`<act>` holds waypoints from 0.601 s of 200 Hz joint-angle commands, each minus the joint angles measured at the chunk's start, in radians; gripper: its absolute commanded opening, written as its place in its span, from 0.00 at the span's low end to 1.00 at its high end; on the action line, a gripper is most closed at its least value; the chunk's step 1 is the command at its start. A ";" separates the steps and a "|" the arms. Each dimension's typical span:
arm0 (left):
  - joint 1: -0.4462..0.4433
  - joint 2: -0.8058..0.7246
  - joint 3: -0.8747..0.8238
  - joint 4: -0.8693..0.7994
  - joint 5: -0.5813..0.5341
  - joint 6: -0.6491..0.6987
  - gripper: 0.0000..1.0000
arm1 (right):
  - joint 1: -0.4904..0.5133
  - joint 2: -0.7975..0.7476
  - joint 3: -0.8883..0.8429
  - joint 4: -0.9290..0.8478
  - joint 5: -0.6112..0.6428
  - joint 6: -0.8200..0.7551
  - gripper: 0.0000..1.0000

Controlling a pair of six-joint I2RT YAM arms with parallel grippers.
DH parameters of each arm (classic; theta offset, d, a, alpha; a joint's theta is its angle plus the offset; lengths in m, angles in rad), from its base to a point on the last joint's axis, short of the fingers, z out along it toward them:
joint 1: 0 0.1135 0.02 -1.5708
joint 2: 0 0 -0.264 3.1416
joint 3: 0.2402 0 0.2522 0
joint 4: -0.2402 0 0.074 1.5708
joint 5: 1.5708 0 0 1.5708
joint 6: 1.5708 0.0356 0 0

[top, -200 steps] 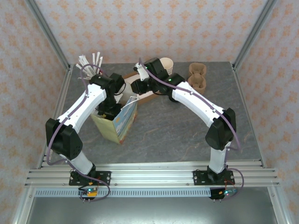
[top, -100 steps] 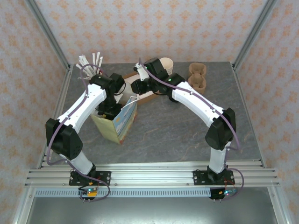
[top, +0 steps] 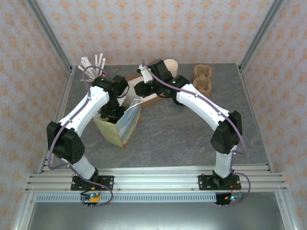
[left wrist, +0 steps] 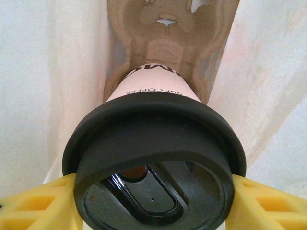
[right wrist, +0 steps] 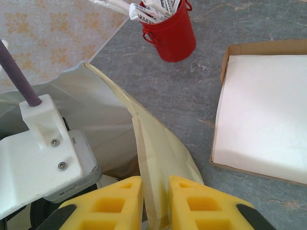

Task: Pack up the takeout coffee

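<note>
Yellow fingers (left wrist: pixel 33 206) of the left gripper (left wrist: pixel 153 201) are clamping the takeout coffee (left wrist: pixel 153 84) at its black lid (left wrist: pixel 153 120) inside the paper bag (right wrist: pixel 160 148), perhaps seated in a pulp cup carrier (left wrist: pixel 168 43), while the right gripper (right wrist: pixel 154 201) is pinching the bag's rim, nothing having shifted since a second ago.

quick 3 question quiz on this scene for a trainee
1. True or false: the right gripper pinches the rim of the bag.
2. What does the left gripper hold? A) a loose lid B) the cup C) a straw
3. Fill in: the bucket is ___.

Key: 1 true; 2 B; 3 red.
</note>
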 commanded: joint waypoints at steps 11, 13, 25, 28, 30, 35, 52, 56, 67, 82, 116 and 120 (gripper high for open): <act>-0.007 0.003 0.007 -0.039 -0.041 0.004 0.32 | 0.008 0.021 0.026 -0.046 0.030 -0.014 0.21; -0.007 0.004 0.007 -0.040 -0.041 0.004 0.32 | 0.007 0.020 0.025 -0.047 0.030 -0.015 0.21; -0.007 0.003 0.006 -0.046 -0.041 0.006 0.31 | 0.007 0.020 0.025 -0.045 0.030 -0.014 0.21; -0.007 0.002 0.006 -0.046 -0.041 0.005 0.31 | 0.007 0.021 0.026 -0.045 0.029 -0.013 0.21; -0.007 0.001 0.006 -0.046 -0.041 0.006 0.31 | 0.007 0.021 0.026 -0.046 0.029 -0.013 0.21; -0.007 0.000 0.006 -0.047 -0.042 0.007 0.31 | 0.007 0.022 0.026 -0.047 0.029 -0.012 0.21; -0.007 -0.002 0.009 -0.052 -0.044 0.010 0.31 | 0.008 0.022 0.029 -0.046 0.029 -0.012 0.21; -0.007 -0.003 0.010 -0.054 -0.044 0.012 0.31 | 0.008 0.023 0.029 -0.048 0.029 -0.012 0.21; -0.007 -0.003 0.014 -0.060 -0.046 0.013 0.31 | 0.008 0.022 0.030 -0.048 0.029 -0.012 0.21; -0.007 -0.006 0.020 -0.068 -0.049 0.015 0.31 | 0.007 0.023 0.031 -0.051 0.028 -0.013 0.21; -0.007 -0.008 0.033 -0.086 -0.055 0.016 0.31 | 0.008 0.021 0.025 -0.051 0.030 -0.014 0.21; -0.007 -0.009 0.037 -0.088 -0.055 0.017 0.31 | 0.007 0.020 0.025 -0.051 0.031 -0.014 0.21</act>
